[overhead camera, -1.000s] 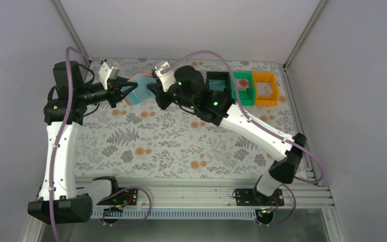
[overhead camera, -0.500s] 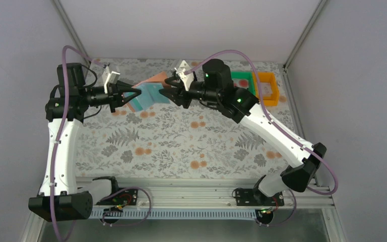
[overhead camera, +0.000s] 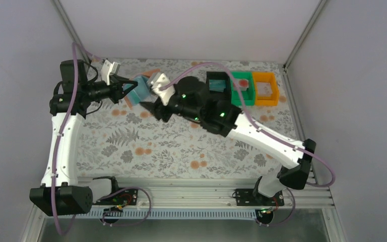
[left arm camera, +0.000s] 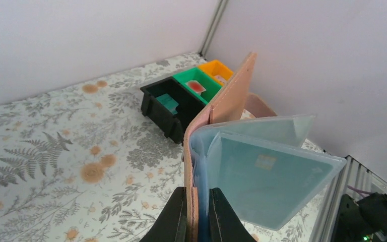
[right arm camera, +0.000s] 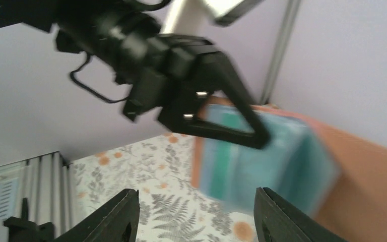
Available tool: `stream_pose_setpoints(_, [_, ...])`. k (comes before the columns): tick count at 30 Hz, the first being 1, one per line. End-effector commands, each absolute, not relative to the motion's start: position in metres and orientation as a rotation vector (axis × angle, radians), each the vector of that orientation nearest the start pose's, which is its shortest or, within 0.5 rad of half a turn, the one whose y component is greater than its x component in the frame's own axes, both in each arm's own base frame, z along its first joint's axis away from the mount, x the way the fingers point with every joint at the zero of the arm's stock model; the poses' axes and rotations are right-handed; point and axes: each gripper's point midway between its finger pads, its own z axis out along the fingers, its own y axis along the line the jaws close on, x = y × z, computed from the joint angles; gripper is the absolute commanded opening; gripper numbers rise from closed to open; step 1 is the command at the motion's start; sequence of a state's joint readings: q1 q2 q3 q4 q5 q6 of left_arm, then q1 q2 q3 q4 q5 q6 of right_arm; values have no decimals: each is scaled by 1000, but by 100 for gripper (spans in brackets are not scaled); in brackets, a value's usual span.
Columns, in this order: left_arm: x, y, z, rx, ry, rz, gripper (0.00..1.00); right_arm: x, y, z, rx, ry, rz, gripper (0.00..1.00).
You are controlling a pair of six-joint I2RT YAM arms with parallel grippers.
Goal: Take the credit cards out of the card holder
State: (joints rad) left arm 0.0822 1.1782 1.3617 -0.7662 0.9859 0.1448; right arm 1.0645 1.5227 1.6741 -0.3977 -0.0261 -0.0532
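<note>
My left gripper (left arm camera: 194, 218) is clamped on the edge of the card holder (left arm camera: 230, 93) nearest its camera. It holds the holder upright in the air over the table (overhead camera: 171, 146), at about 11 o'clock in the overhead view. The salmon cover stands tall. The light blue inside fans out toward 3 o'clock in the left wrist view, with a sleeved card (left arm camera: 269, 179), teal, behind a clear sleeve (left arm camera: 327, 164).

My right gripper (right arm camera: 199, 217) has its fingers spread wide with nothing between them. Overhead it sits at 5 o'clock of the holder, near but apart.

At 1 o'clock the black bin (overhead camera: 217, 74), green bin (overhead camera: 243, 102) and orange bin (overhead camera: 265, 74) stand in a row. They hold a teal card (left arm camera: 167, 103), a red-marked card (left arm camera: 196, 85) and a whitish card (left arm camera: 221, 77), so I judge the sleeved one is next. I cannot tell whether deeper slots hide more.

The right wrist picture is blurred, so I would slow down until it sharpens. I cannot tell which side of the sleeve is open, and I would find that first. Then I would pinch the card alone, not the film, or the soft holder may drag out of the left clamp. I would draw along the card's plane, away from the left fingers, because the two grippers are close enough to knock together.
</note>
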Motion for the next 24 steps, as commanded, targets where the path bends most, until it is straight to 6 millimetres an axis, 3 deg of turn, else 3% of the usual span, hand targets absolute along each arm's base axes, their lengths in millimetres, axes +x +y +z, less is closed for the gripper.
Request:
stream_pose_setpoints(1, [307, -112, 374, 555, 1881, -863, 2, 209, 453, 425, -945, 1530, 770, 60])
stream_pose_setpoints(3, [307, -112, 373, 554, 1881, -870, 2, 215, 461, 417, -925, 1564, 718, 66])
stream_pose_setpoints(6, [309, -111, 374, 550, 1880, -869, 2, 253, 456, 391, -797, 1693, 499, 85])
stream_pose_setpoints(9, [308, -110, 372, 548, 1881, -872, 2, 266, 458, 377, -791, 1726, 402, 99])
stream_pose_setpoints(15, [306, -111, 375, 554, 1870, -887, 2, 301, 448, 356, -753, 1803, 296, 98])
stream_pose_setpoints(19, [304, -112, 375, 562, 1868, -896, 2, 314, 446, 361, -737, 1797, 374, 83])
stream_pose_setpoints(21, [304, -113, 374, 568, 1864, -913, 2, 313, 456, 364, -790, 1754, 442, 73])
stream_pose_setpoints(24, [301, -116, 376, 578, 1852, -945, 2, 312, 476, 359, -857, 1720, 525, 69])
